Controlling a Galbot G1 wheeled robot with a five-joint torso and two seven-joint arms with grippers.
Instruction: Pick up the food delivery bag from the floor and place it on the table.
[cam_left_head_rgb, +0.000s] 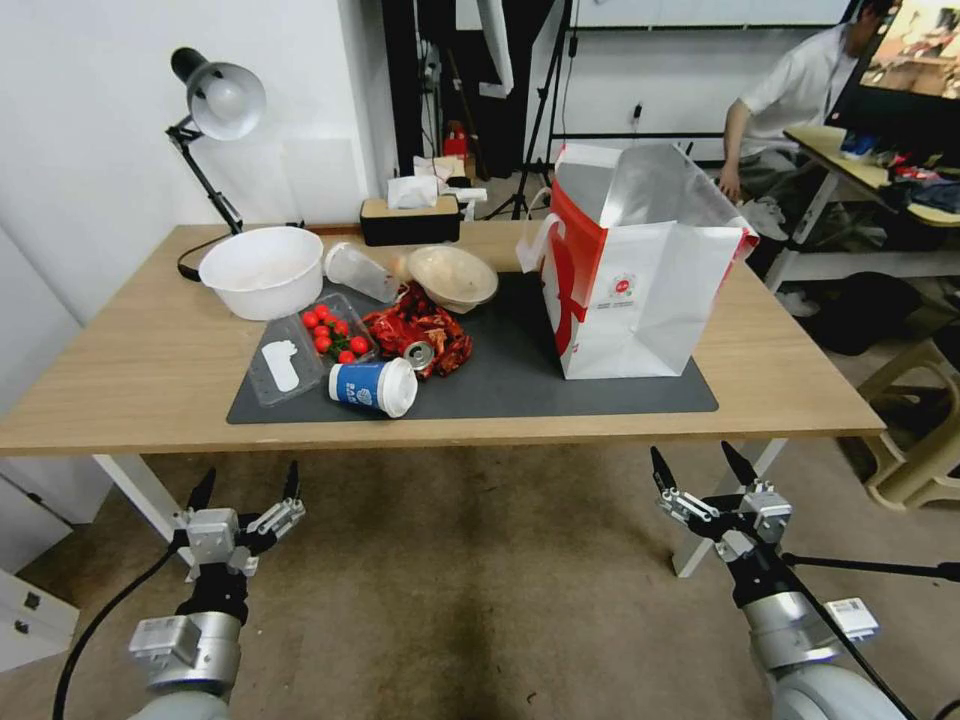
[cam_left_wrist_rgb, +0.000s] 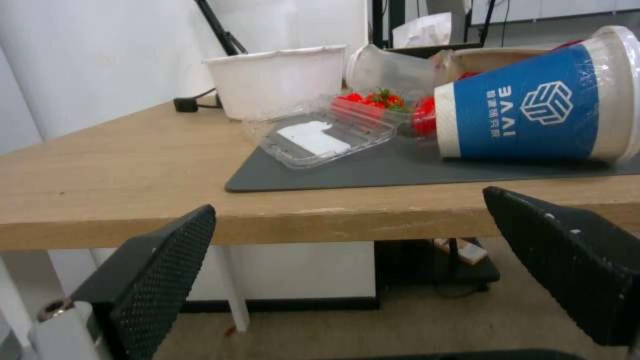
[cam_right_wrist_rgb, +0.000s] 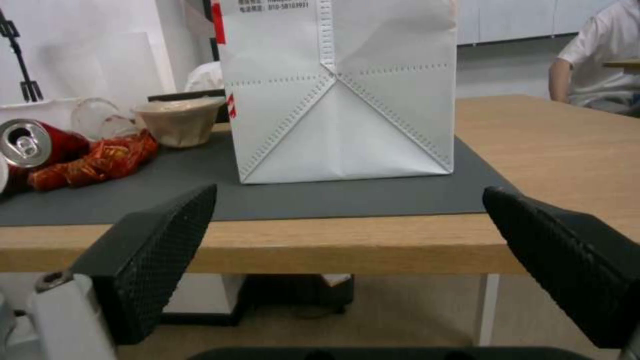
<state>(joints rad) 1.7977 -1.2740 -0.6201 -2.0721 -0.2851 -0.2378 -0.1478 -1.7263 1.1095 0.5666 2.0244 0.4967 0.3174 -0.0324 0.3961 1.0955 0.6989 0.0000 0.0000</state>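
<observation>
1. Left gripper (cam_left_head_rgb: 247, 482) hangs low in front of the table (cam_left_head_rgb: 120, 370), below its front edge, over the floor (cam_left_head_rgb: 470, 580). Fingers (cam_left_wrist_rgb: 157, 270) spread wide, nothing betw. them.
2. On the table's left part: desk lamp (cam_left_head_rgb: 215, 100) at the back, white bowl (cam_left_head_rgb: 262, 270) in front of it.
3. On the dark mat (cam_left_head_rgb: 510, 385), left to centre: clear tray w/ cherry tomatoes (cam_left_head_rgb: 335, 335), its lid flat beside it, blue-and-white cup (cam_left_head_rgb: 372, 386) lying on its side near the mat's front edge, crumpled red wrapper (cam_left_head_rgb: 420, 330) w/ a can (cam_left_head_rgb: 418, 353) against it, beige bowl (cam_left_head_rgb: 452, 275) behind.
4. Tissue box (cam_left_head_rgb: 410, 215) at the table's back edge, centre.
5. Delivery bag (cam_left_head_rgb: 635, 270) stands upright on the right end of the mat, mouth open, foil lining showing, red band on its left side, handle there too. Not touched by either gripper.
6. Right gripper (cam_left_head_rgb: 705, 470) low, in front of the table's front edge, below the bag. Fingers (cam_right_wrist_rgb: 163, 250) wide apart, empty; bag's base (cam_right_wrist_rgb: 343, 150) sits straight ahead of them, well apart.
</observation>
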